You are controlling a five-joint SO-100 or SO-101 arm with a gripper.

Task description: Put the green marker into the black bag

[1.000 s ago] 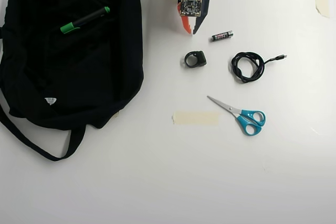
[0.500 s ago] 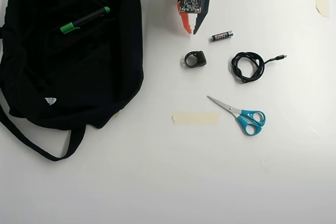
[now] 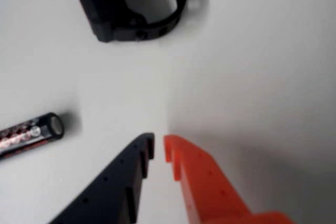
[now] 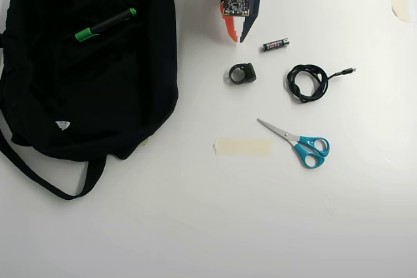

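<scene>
White table [image 4: 195,226] fills the overhead view, with the black bag [image 4: 78,89] spread across its upper left. On top of the bag's fabric lies the green marker [image 4: 104,25], slanted, its green cap toward the lower left; whether it rests on the outside of the bag or in an opening cannot be told. At the top centre the pincer [image 4: 237,38] points down at the bare table, holding nothing, its black and orange fingers nearly together with only a narrow slit between the tips, as the wrist view [image 3: 159,148] shows. Just beside it to the right lies a small battery [image 4: 275,44]. Below it sits a black ring-shaped part [image 4: 242,73], then a coiled black cable [image 4: 309,82], blue-handled scissors [image 4: 300,143] and a strip of tape [image 4: 242,146].
</scene>
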